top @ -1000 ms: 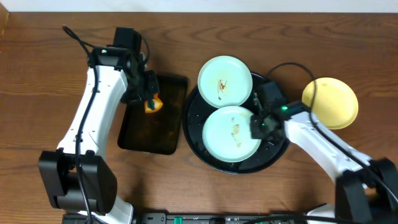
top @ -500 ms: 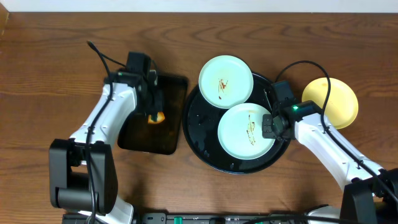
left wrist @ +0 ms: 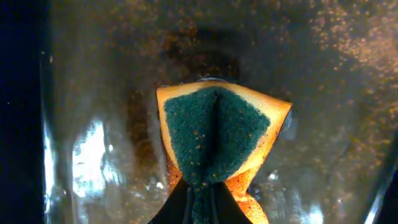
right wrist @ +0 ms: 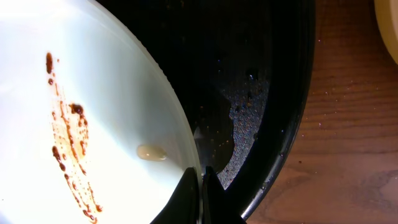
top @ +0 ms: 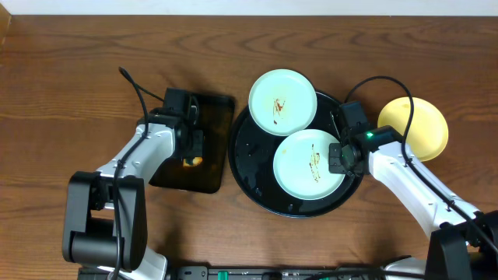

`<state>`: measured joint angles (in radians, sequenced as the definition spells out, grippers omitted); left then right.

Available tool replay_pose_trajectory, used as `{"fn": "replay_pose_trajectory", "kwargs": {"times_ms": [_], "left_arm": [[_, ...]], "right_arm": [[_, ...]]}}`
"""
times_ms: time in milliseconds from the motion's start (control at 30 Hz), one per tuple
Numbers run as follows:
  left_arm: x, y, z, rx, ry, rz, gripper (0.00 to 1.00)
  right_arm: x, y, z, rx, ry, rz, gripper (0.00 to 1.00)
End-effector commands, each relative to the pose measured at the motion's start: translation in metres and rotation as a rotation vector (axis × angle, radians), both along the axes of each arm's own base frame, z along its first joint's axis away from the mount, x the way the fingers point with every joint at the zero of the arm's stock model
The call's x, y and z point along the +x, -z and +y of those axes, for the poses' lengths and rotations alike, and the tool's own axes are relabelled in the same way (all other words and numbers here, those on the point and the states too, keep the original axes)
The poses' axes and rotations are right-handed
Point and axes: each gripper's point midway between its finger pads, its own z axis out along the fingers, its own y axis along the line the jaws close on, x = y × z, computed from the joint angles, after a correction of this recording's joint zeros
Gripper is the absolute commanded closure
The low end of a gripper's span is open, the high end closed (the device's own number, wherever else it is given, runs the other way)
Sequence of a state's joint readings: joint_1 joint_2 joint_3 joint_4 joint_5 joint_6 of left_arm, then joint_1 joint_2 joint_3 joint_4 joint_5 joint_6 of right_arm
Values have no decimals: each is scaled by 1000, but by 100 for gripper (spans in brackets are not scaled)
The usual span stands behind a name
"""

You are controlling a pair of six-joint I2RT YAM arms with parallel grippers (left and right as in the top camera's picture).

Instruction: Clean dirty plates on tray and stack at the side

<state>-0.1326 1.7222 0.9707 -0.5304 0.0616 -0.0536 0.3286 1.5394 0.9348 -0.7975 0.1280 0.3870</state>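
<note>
One looks done, two left.
Pale yellow round plate (top: 414,128) sits right of the black round tray (top: 249,167); two smeared mint-green plates (top: 282,101) lie on it, right gripper (right wrist: 200,186) pinching the lower plate (top: 303,171) by its rim, left gripper (left wrist: 200,193) clamping an orange-green sponge (left wrist: 217,134).

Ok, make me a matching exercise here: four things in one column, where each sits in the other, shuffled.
1 sponge
2 yellow plate
3 near mint plate
4 far mint plate

A on the tabletop, right of round tray
B rim pinched by right gripper
C folded in left gripper over rectangular tray
D ungripped, at round tray's far edge

Pairs: 1-C, 2-A, 3-B, 4-D
</note>
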Motion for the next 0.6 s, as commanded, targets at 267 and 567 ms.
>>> {"fn": "replay_pose_trajectory", "kwargs": {"times_ms": [267, 567], "left_arm": [[-7, 3, -17, -116, 14, 16, 93], [11, -74, -23, -159, 41, -223, 93]], "right_arm": [[1, -2, -8, -21, 27, -9, 99], [1, -2, -8, -21, 24, -9, 99]]}}
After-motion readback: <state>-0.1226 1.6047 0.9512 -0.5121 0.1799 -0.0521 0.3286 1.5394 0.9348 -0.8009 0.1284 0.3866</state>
